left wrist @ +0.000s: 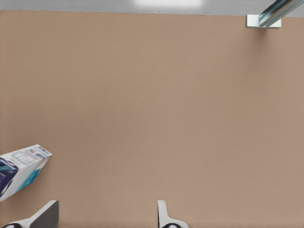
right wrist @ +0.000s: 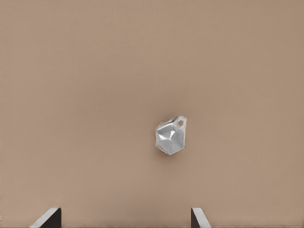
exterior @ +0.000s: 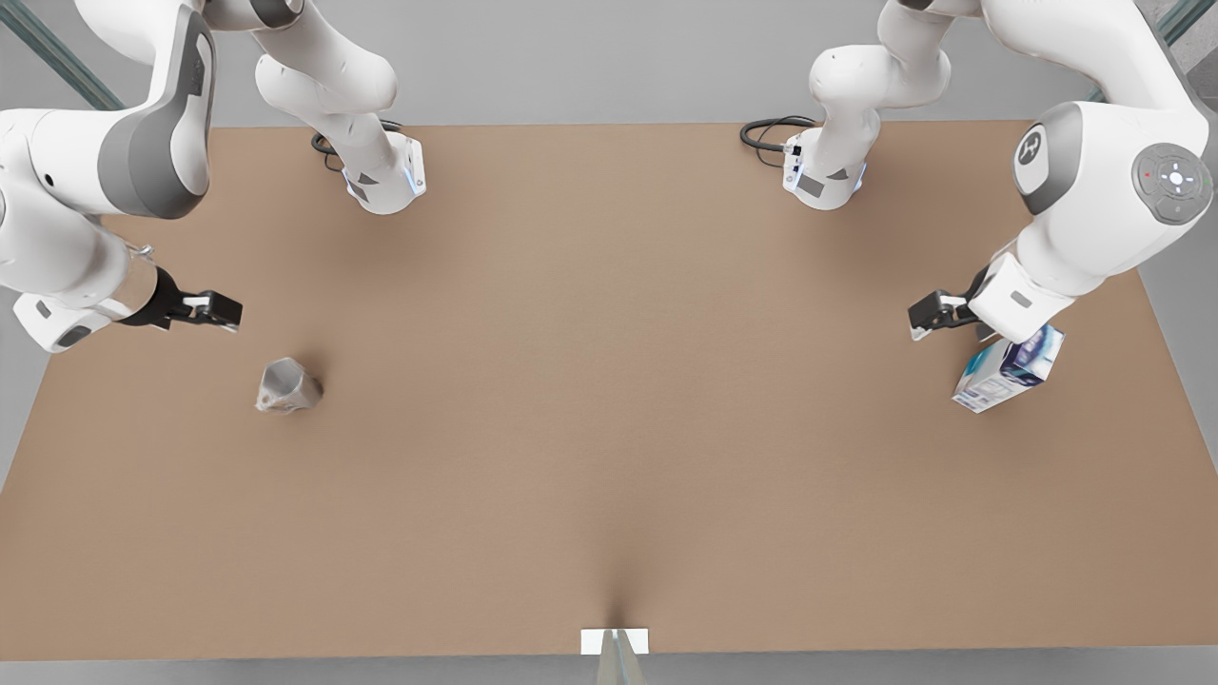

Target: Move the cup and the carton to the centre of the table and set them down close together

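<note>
My left gripper (exterior: 921,322) hangs spread above the glossy boxy carton (exterior: 1007,369) at the front view's right. The right gripper (exterior: 221,310), also spread, hovers near the faceted silver cup (right wrist: 170,135) on the matte table (exterior: 609,428); its wrist view shows a handle loop.

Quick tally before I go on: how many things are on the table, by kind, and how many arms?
Cups: 1, the cup, lying on the front view's left.
Cartons: 1, the carton, on the front view's right.
Robot arms: 2.
Total: 4, with 2 loose items on the table.
</note>
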